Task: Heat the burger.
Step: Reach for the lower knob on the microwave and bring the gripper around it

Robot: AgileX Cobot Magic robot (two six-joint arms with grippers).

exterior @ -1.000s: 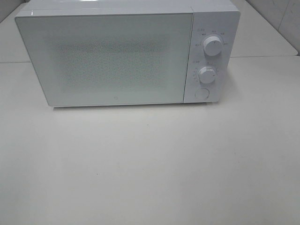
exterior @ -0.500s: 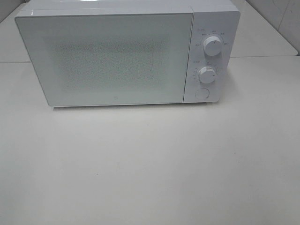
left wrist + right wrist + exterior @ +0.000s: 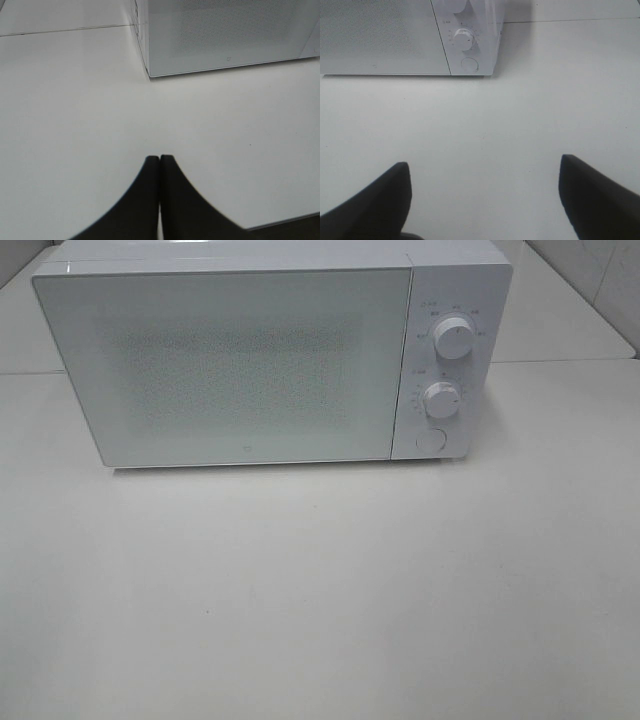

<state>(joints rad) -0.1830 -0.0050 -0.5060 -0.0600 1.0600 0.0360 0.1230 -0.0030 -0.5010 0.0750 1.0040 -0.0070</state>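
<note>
The burger is out of view in every frame. A white microwave [image 3: 260, 350] stands at the back of the table with its door closed; its frosted window hides the inside. Two knobs [image 3: 455, 340] and a round button [image 3: 430, 440] sit on its right panel. My left gripper [image 3: 159, 159] is shut with nothing between its dark fingertips, high over the table in front of the microwave's left corner [image 3: 150, 75]. My right gripper [image 3: 485, 170] is open and empty, facing the microwave's knob panel [image 3: 464, 39] from a distance. Neither arm shows in the exterior high view.
The white table [image 3: 320, 590] spreads in front of the microwave. A seam line [image 3: 560, 361] runs across the table behind it. The table's front edge [image 3: 285, 220] shows near my left gripper. A tiled wall [image 3: 600, 280] rises at the back right.
</note>
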